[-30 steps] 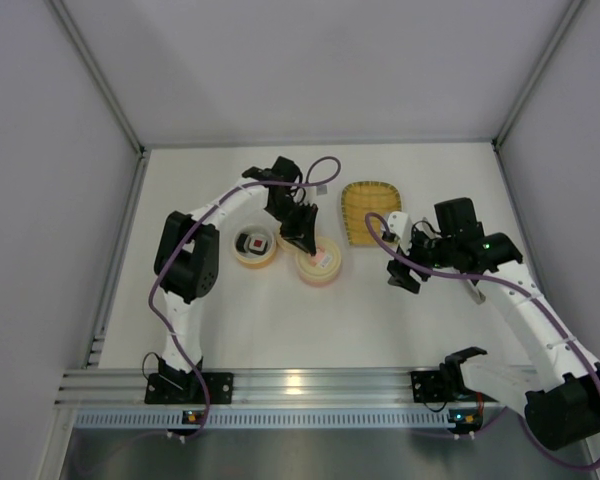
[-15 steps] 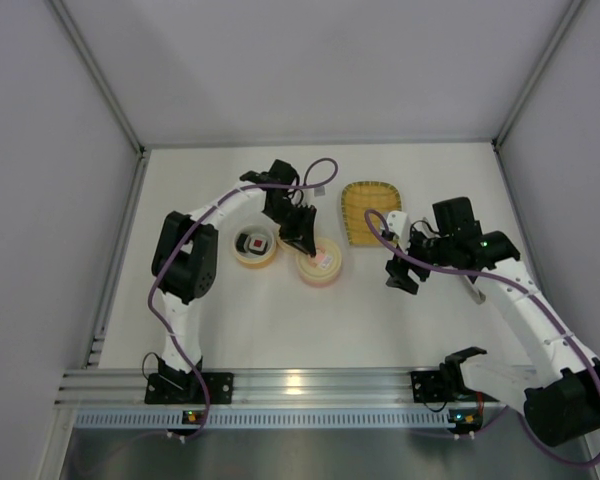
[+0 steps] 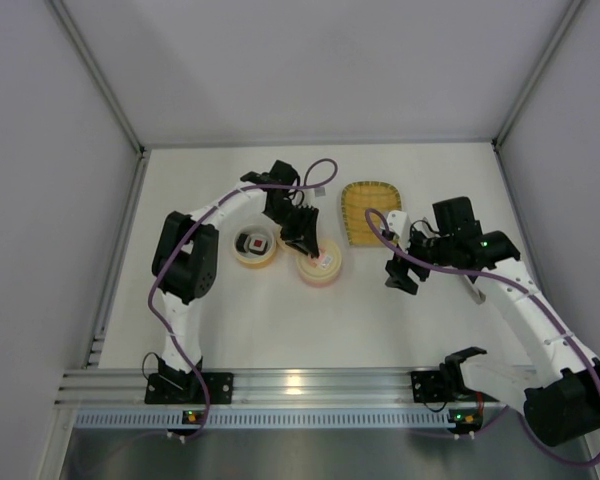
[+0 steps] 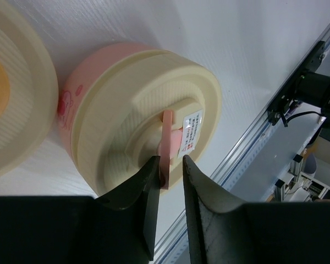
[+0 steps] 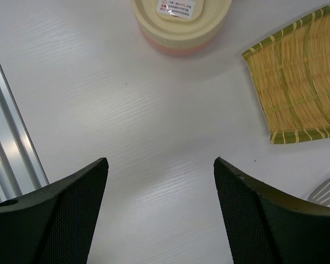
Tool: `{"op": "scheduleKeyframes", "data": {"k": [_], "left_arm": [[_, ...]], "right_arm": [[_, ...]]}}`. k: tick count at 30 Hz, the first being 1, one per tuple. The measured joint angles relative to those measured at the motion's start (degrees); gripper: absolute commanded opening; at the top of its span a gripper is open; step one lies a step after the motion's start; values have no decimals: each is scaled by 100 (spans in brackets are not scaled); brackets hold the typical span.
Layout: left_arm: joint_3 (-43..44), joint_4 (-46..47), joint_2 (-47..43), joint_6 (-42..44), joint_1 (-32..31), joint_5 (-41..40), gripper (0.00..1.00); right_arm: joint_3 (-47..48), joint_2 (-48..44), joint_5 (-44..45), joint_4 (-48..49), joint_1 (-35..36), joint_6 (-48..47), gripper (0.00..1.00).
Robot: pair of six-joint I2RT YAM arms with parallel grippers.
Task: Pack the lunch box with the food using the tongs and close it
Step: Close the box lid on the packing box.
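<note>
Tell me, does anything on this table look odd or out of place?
Nothing spilled or broken. One oddity: the tongs lie unheld on the table near the woven tray, while the left gripper straddles the pink strap on the lunch box lid.

Inspection of the non-task items found a woven yellow tray (image 3: 370, 212) lying flat on the white worktop (image 3: 280, 320), right of centre and nearer the far edge than the near one. The right wrist view showed its plaited yellow strips with a greenish border. An aluminium rail (image 3: 310, 384) ran the full length of the near edge. Pale panel walls (image 3: 320, 70) enclosed the far, left and right edges, with grey metal struts (image 3: 95, 80) meeting the far corners.
</note>
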Motion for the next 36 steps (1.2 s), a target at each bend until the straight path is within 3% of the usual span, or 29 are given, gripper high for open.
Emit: {"op": "scheduleKeyframes", "data": {"k": [4,9,12,17,27,33,36], "left_arm": [[48,-31,44,-48,0,7,31],[157,-96,85,-61,-15,90,47],[210,-127,24,-24,-57,0,52],[308,-192,-144,136,-70,-599,54],[361,-273,-750,330,-33,-1390,43],[319,-260,-789,363,-39,-1213,22],[317,-256,-789,378,-114,-1093,19]], "right_arm": [[0,0,-24,0,0,17,78],[0,0,-33,-2,0,35,79],[0,0,-39,-2,0,39,79],[0,0,-70,0,0,48,80],[2,-2,-96,9,0,131,80],[2,-11,-98,13,0,190,79],[2,-22,-98,15,0,192,79]]}}
